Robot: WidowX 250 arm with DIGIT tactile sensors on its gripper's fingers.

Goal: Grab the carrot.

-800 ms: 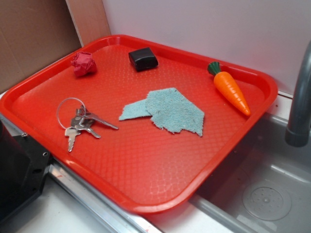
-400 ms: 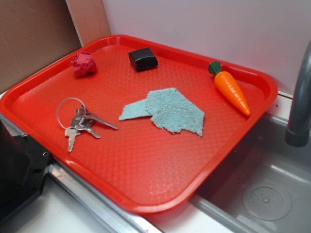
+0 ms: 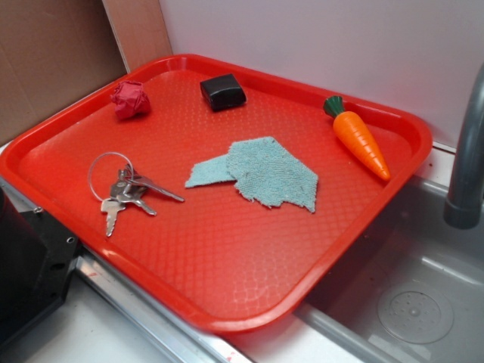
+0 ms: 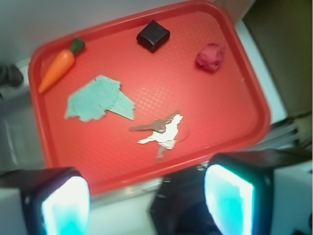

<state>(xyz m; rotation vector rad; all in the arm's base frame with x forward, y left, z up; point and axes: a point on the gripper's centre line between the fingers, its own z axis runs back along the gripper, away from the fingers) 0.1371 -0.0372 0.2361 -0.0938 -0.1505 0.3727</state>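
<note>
The carrot [image 3: 359, 136] is a glossy orange toy cone with a dark green stub top. It lies at the far right corner of the red tray [image 3: 227, 265], tip toward the right rim. In the wrist view the carrot [image 4: 57, 69] sits at the tray's upper left corner. My gripper [image 4: 146, 205] is open and empty, high above and outside the tray's near edge, far from the carrot. Its two pads [image 4: 66, 208] glow cyan at the bottom of the wrist view. The gripper is out of the exterior view.
On the tray lie a teal cloth [image 3: 261, 172], a bunch of keys [image 3: 121, 190], a crumpled red paper ball [image 3: 130, 99] and a black block [image 3: 223, 91]. A grey faucet [image 3: 467, 159] stands over the sink [image 3: 408, 295] on the right. A black box [image 3: 30, 272] is at front left.
The exterior view shows almost no difference; the carrot appears shifted by a pixel or two only. No arm enters that view.
</note>
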